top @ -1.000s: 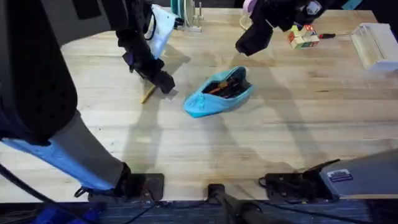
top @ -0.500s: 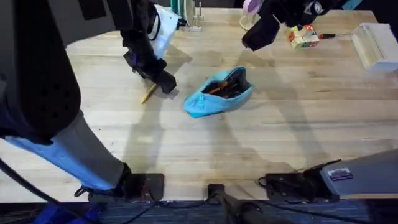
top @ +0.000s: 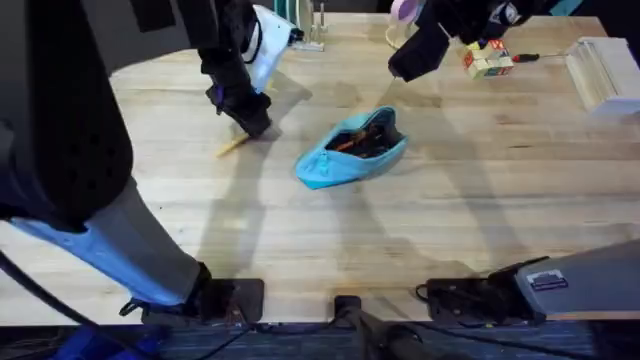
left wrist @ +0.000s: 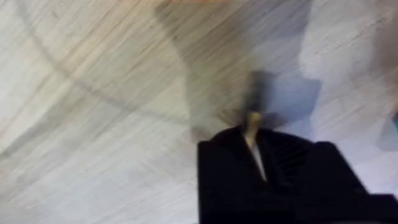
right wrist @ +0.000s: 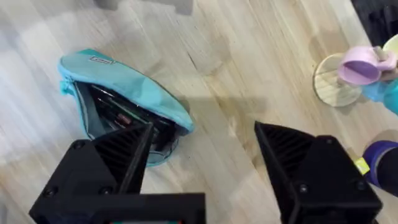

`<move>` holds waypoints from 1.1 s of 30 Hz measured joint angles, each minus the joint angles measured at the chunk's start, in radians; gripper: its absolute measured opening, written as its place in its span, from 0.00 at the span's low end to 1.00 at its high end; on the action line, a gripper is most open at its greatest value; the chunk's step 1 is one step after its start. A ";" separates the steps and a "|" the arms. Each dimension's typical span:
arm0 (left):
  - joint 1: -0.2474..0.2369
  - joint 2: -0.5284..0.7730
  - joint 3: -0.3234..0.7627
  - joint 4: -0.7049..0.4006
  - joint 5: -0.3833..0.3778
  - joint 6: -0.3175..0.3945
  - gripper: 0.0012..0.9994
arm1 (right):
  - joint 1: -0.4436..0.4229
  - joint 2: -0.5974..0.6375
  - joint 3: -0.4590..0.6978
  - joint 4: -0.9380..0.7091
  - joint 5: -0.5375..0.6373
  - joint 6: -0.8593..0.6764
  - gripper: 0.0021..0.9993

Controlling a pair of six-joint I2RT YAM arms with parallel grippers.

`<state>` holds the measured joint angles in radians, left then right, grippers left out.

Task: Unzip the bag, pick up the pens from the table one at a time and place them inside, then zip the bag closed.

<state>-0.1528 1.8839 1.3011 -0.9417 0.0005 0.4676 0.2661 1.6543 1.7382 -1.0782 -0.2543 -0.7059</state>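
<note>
1. Lying on the table (top: 420,220) left of the open bag (top: 350,150): one pen (top: 232,146).
2. Pinching that pen: left gripper (left wrist: 255,146), fingers pressed together.
3. Hovering spread: right gripper (right wrist: 202,140).
4. Lifting straight, keeping grip firm.

pen (top: 232,146) on table (top: 450,210), left of bag (top: 350,150); pens (top: 362,140) inside

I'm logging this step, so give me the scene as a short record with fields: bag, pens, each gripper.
bag: light blue bag unzipped, lying mid-table
pens in bag: several visible through the opening
pen outside: one pen at the left gripper
left gripper: left gripper shut on that pen, low at the table
right gripper: right gripper open, raised beyond the bag, holding nothing
</note>
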 joint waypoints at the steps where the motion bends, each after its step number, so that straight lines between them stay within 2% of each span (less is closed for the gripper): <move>1: 0.000 0.000 0.001 0.000 -0.001 -0.001 0.06 | 0.000 0.000 0.000 0.000 0.000 0.003 1.00; 11: 0.000 0.001 0.006 -0.009 -0.005 0.000 0.04 | 0.000 -0.008 0.000 -0.007 0.000 0.050 1.00; 16: 0.000 0.031 0.054 -0.063 -0.005 0.000 0.04 | 0.000 -0.073 0.000 -0.042 0.000 0.060 1.00; 21: 0.000 0.055 0.157 -0.147 0.014 -0.008 0.04 | 0.000 -0.167 0.000 -0.084 0.000 0.064 1.00; 25: -0.011 0.055 0.282 -0.211 0.052 -0.028 0.04 | 0.000 -0.206 0.000 -0.092 0.000 0.064 1.00; 29: -0.046 0.055 0.386 -0.292 0.071 -0.059 0.04 | 0.000 -0.214 0.000 -0.092 0.000 0.064 1.00; 33: -0.102 0.055 0.477 -0.379 0.101 -0.075 0.04 | 0.000 -0.214 0.000 -0.093 0.000 0.064 1.00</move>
<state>-0.2549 1.9388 1.7785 -1.3205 0.1014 0.3923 0.2661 1.4403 1.7382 -1.1709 -0.2546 -0.6415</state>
